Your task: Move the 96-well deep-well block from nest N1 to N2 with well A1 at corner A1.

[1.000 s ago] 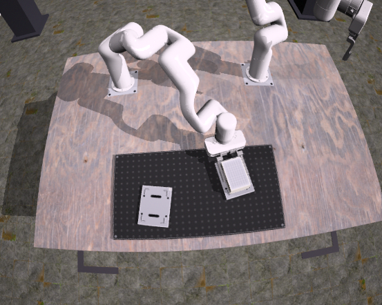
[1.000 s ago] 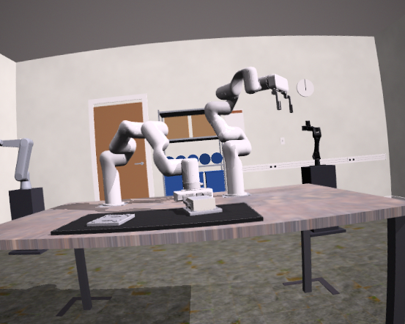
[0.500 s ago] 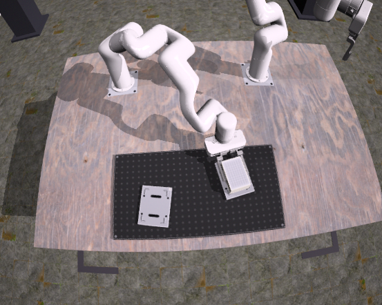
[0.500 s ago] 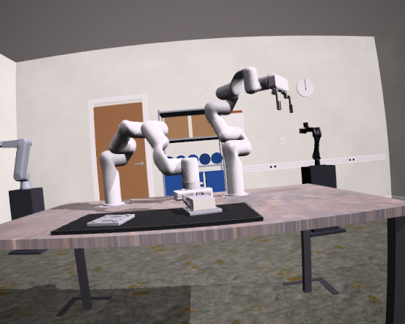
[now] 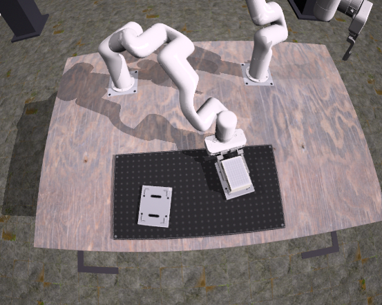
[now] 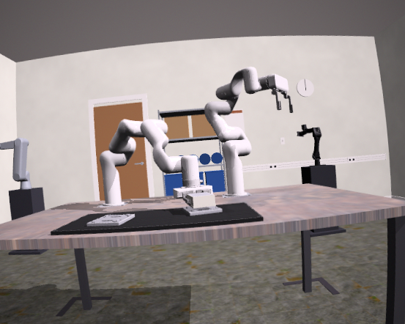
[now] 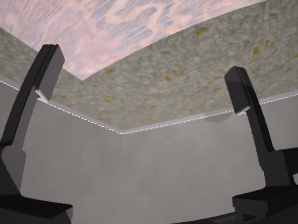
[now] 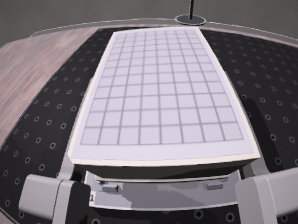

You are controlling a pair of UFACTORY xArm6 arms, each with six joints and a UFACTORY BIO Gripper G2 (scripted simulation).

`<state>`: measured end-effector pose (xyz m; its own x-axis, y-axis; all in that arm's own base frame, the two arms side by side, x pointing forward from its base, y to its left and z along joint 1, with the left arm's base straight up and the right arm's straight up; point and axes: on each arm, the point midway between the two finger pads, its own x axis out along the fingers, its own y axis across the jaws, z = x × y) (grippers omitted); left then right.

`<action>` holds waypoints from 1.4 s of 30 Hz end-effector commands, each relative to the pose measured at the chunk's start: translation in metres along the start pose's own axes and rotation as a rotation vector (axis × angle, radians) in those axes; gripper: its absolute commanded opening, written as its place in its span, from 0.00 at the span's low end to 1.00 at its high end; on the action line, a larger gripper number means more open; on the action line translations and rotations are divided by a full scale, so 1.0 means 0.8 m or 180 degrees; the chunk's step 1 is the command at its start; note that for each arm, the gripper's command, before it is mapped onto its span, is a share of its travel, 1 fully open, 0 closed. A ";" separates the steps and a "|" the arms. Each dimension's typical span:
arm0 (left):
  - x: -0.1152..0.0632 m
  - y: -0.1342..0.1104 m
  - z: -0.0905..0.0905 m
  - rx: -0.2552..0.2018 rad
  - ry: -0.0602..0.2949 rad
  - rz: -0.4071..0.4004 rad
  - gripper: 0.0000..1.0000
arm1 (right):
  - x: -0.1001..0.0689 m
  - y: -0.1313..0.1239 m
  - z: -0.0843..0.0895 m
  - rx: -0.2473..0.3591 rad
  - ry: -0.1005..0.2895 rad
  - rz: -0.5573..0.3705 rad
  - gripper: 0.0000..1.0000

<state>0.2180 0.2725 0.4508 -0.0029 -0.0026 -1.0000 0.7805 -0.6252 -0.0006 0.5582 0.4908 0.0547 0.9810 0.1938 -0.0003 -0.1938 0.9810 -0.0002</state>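
Observation:
The white deep-well block (image 5: 237, 172) (image 6: 201, 200) (image 8: 160, 95) is over nest N1 (image 5: 230, 195) (image 6: 203, 210) (image 8: 165, 199). My right gripper (image 5: 234, 165) (image 8: 161, 192) is shut on the block, with a finger along each long side. In the right wrist view, N1's near locators show below the block's near end, with a small gap. The block's cut-off corner cannot be made out. Nest N2 (image 5: 155, 205) (image 6: 111, 219) is empty, at the left of the top and exterior views. My left gripper (image 6: 285, 108) (image 7: 145, 65) is open and empty, high up behind the table.
Both nests are on the black perforated board (image 5: 195, 214) (image 6: 159, 223), which lies on the wooden table (image 5: 316, 165) (image 6: 298, 205). My right arm (image 5: 177, 65) reaches across from the left base in the top view. My left arm (image 5: 262, 52) is folded up and away from the nests.

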 end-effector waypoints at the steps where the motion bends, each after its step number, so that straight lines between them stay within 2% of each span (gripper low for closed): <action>1: -0.002 0.000 0.000 0.0000 0.0009 0.0002 1.00 | 0.001 0.001 0.007 0.0010 -0.0014 0.0000 0.00; 17: -0.002 0.000 0.000 0.0000 0.0009 0.0002 1.00 | 0.001 0.001 0.013 0.0010 -0.0014 0.0000 0.00; 42: -0.002 0.000 0.000 0.0000 0.0009 0.0002 1.00 | 0.001 0.001 0.061 0.0011 -0.0014 0.0000 0.00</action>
<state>0.2180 0.2725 0.4508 -0.0029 -0.0026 -1.0000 0.7805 -0.6252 -0.0006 0.5583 0.4908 0.0944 0.9810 0.1938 -0.0001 -0.1938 0.9810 -0.0001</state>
